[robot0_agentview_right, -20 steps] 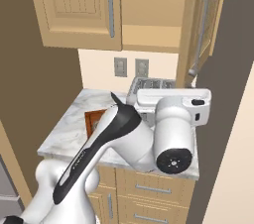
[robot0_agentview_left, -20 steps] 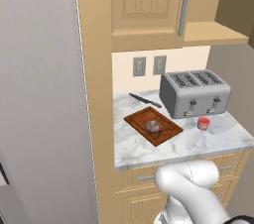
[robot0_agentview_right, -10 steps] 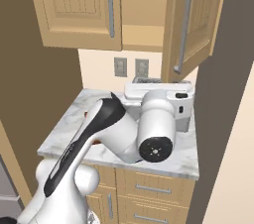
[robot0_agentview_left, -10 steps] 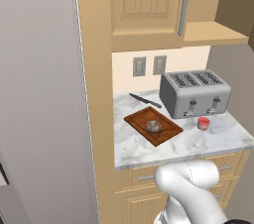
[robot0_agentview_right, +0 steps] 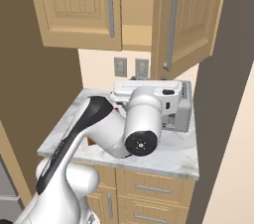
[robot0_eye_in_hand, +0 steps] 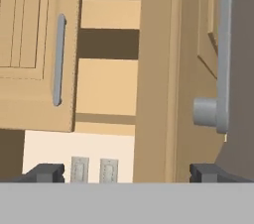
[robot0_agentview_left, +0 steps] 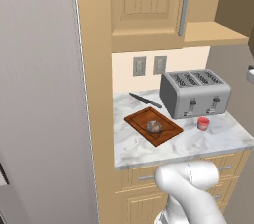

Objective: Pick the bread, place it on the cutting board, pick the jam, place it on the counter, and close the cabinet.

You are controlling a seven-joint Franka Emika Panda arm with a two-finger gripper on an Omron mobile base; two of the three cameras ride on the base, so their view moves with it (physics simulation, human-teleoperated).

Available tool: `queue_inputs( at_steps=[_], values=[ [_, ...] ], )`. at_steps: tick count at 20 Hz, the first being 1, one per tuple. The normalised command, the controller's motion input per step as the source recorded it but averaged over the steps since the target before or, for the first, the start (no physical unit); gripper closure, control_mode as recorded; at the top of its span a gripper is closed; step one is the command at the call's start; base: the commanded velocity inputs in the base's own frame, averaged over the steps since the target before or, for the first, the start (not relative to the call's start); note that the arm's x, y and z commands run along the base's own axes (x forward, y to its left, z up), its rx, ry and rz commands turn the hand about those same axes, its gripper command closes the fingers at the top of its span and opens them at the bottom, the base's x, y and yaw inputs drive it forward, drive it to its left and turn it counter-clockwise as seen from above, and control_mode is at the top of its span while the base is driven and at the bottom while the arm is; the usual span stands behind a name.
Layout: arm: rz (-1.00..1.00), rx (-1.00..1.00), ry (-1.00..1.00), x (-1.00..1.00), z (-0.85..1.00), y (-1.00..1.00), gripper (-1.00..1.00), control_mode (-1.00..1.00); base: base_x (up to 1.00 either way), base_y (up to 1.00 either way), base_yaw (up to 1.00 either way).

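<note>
The gripper (robot0_eye_in_hand: 129,172) stands wide open and holds nothing; in the hand view its 2 dark tips rise far apart, with the edge of the open door (robot0_eye_in_hand: 158,69) between them, and the right tip sits just below the lower mount of that door's handle (robot0_eye_in_hand: 221,54). The cabinet (robot0_agentview_right: 163,20) is therefore the thing in hand: its right door (robot0_agentview_right: 188,17) is partly swung out from the front, hinged on the far right, its free edge pointing toward the robot and to the left, while the left door (robot0_agentview_right: 79,7) lies flat and shut. The handle's long axis runs vertically down the door, near its free edge. Between the 2 doors the bare shelves (robot0_eye_in_hand: 106,86) show. Below, the rest looks done: the bread (robot0_agentview_left: 154,127) lies on the board (robot0_agentview_left: 141,119), roughly at its middle, and the board's long axis runs diagonally across the counter (robot0_agentview_left: 134,143), from the back left toward the front right. The jam (robot0_agentview_left: 203,123) stands upright on the counter, just in front of the toaster (robot0_agentview_left: 194,93) and well apart from the board. A knife (robot0_agentview_left: 145,100) lies behind the board. By my judgement 2 of 3 parts are finished, and only pushing the right door shut is left.
</note>
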Motion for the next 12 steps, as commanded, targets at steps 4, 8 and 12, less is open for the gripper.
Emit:
queue_inputs(
  at_steps=[4,8,12],
  values=[
    [0.01,0.01,0.0,0.08,0.03,0.32,-1.0,-1.0,0.0,0.0,0.0],
    [0.02,0.01,0.0,0.03,0.06,0.32,-1.0,-1.0,0.0,0.0,0.0],
    [0.02,0.02,0.0,0.06,0.07,0.26,-1.0,-1.0,0.0,0.0,0.0]
  ],
)
